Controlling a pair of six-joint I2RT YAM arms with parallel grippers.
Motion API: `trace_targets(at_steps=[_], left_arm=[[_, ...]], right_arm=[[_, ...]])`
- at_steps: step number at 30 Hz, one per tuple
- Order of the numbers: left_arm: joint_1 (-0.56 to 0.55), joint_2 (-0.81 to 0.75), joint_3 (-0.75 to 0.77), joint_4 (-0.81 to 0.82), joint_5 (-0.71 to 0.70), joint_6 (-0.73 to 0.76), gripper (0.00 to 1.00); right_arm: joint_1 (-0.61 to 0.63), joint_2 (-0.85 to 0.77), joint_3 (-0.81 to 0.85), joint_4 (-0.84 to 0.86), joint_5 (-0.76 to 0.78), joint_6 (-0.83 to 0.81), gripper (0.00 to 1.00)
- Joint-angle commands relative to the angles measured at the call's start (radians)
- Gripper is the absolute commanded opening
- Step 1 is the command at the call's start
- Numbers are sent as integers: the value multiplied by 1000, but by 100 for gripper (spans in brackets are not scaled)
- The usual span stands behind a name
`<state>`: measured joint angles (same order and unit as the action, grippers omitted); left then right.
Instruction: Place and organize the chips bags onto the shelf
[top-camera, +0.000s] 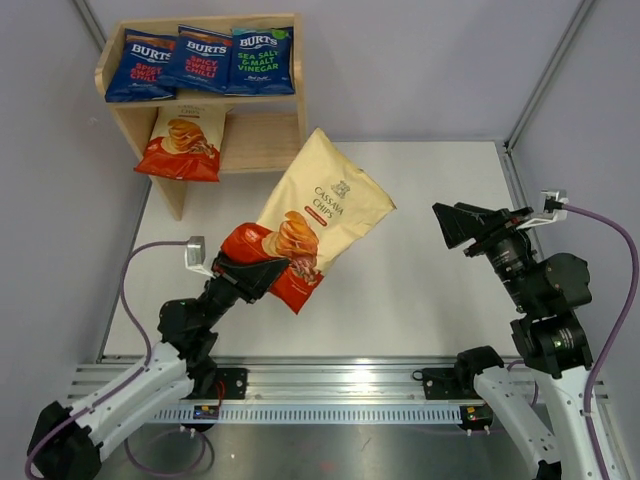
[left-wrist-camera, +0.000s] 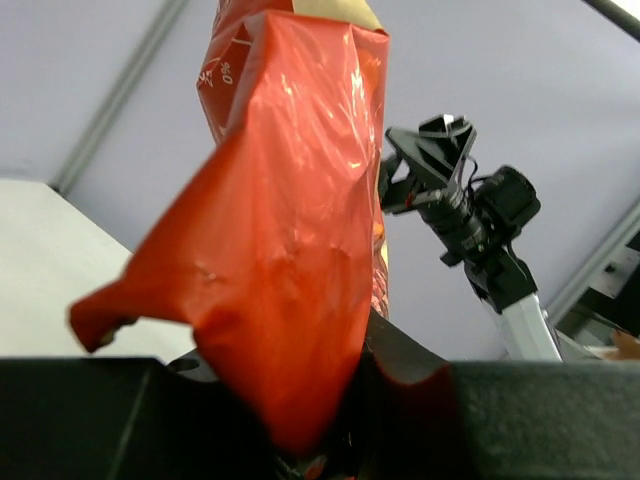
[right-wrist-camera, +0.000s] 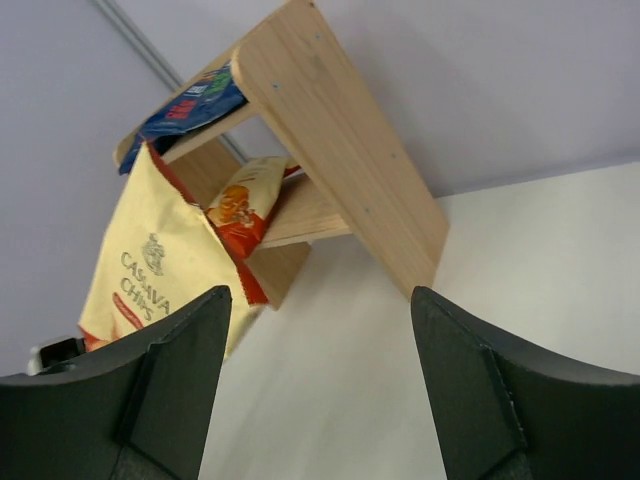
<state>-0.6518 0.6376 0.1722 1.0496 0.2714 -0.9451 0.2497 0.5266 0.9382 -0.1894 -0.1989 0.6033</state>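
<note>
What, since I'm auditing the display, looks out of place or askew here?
The cream cassava chips bag is off the shelf, held aloft and tilted by its red bottom end in the left pincer.

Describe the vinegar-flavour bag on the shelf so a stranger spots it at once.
Find the light wooden two-tier shelf at the table's far left corner; three dark blue BURTS bags sit along its top tier. Take the rightmost one. Only it has a green top and green "Sea Salt & Malt Vinegar" lettering; theirs is red.
</note>
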Motion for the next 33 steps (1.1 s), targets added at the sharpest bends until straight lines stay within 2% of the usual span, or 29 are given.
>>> trace_targets(at_steps=[1, 4, 5, 6, 8, 12, 20, 29, 33], left_arm=[[4, -215, 4, -333, -164, 103, 8], [4, -391, 62, -671, -297, 140, 8], [4, -423, 79, -753, -401, 135, 8], [4, -446, 116, -881, -444, 132, 8], [4, -486, 150, -976, -520, 131, 8], [4, -474, 213, -1115, -575, 137, 8], [4, -467, 210, -1054, -655, 175, 8], [6, -357, 291, -939, -759, 223, 7], [11, -293, 306, -844, -761, 226, 7]], right_arm=[[0, -13, -2, -93, 150, -74, 80], [0, -11, -3, -93, 165, -79, 81], [0, -8, -3, -91, 165, -71, 80], [0, -4, -4, -88, 164, -66, 80], [0, 0, -13, -76, 153, -56, 81], [0, -10, -27, -67, 170, -48, 81], [0, -16, -19, -76, 167, -51, 81], [0, -31, 2, -90, 154, -45, 81], [0, -37, 1, -84, 141, -36, 81]])
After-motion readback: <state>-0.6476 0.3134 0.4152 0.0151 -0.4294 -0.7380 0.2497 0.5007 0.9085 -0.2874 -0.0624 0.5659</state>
